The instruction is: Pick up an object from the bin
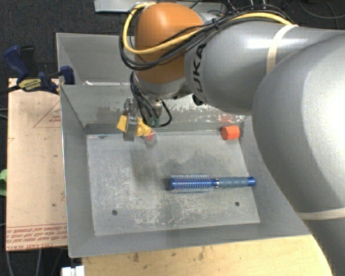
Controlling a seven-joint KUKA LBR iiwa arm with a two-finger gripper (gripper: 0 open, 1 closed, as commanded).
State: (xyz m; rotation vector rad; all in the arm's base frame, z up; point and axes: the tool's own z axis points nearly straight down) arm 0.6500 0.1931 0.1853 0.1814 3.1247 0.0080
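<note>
Bin (75, 171), grey metal, holding few loose things. Hand (135, 125) is placed over the far left part of the floor, close to the far wall; whether it is spread or pressed together cannot be told. Small yellow thing (126, 125) is seen at its tip, with a small pinkish piece (150, 135) just beside it. Orange block (230, 132) is set at the far right. Blue brush (210, 182) is laid flat nearer, handle to the right, well apart from the hand.
</note>
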